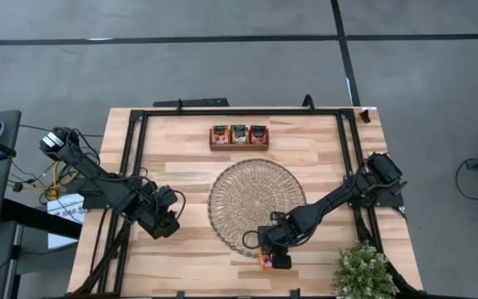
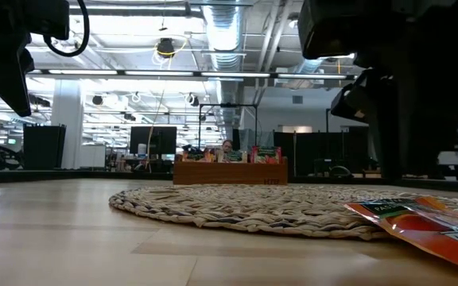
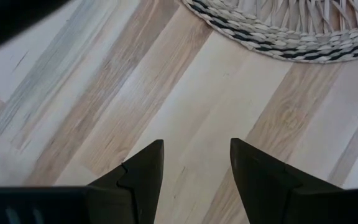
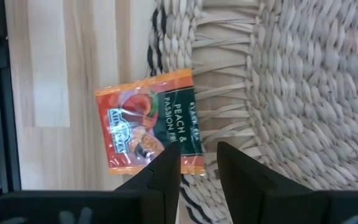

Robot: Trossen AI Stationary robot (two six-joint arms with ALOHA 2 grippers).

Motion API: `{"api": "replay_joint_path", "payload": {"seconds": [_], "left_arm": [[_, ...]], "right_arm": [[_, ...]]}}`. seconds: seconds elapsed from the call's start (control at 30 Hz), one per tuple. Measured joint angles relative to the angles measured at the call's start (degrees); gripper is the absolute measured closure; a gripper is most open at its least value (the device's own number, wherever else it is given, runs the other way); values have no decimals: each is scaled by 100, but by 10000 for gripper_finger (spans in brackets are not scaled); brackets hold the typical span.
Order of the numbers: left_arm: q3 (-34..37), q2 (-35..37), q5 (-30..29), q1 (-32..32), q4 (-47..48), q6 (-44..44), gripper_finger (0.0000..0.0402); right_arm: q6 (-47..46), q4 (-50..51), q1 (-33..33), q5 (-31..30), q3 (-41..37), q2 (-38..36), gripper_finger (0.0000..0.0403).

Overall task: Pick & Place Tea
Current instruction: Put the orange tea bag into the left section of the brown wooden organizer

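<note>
One red-orange tea packet (image 4: 148, 121) with a dark green label lies at the near rim of the round woven mat (image 1: 256, 206). One of its edges is propped on the mat's rim and the rest is on the table (image 2: 428, 226). My right gripper (image 4: 199, 162) hangs open just above it, pointing down. One finger stands over the packet's label corner and the other over the mat's rim. Left of the mat, my left gripper (image 3: 196, 162) is open over bare wood. More tea packets stand upright in the small wooden tray (image 1: 239, 135) at the far side.
A potted plant (image 1: 363, 270) stands at the near right corner, close to the right arm. A black frame (image 1: 139, 124) runs along the table's far, left and right sides. Bare wood lies between the mat and the tray.
</note>
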State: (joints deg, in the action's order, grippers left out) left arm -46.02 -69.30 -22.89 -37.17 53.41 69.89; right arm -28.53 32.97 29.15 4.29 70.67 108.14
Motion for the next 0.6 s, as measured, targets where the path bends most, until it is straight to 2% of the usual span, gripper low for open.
{"api": "replay_joint_path", "payload": {"seconds": [0.47, 0.6], "left_arm": [[0, 0, 2, 0, -43, 0, 225], [0, -2, 0, 0, -46, -2, 225]], "right_arm": [[-10, 2, 8, -142, -2, 0, 306], [-63, 32, 12, -92, -15, 207, 306]]}}
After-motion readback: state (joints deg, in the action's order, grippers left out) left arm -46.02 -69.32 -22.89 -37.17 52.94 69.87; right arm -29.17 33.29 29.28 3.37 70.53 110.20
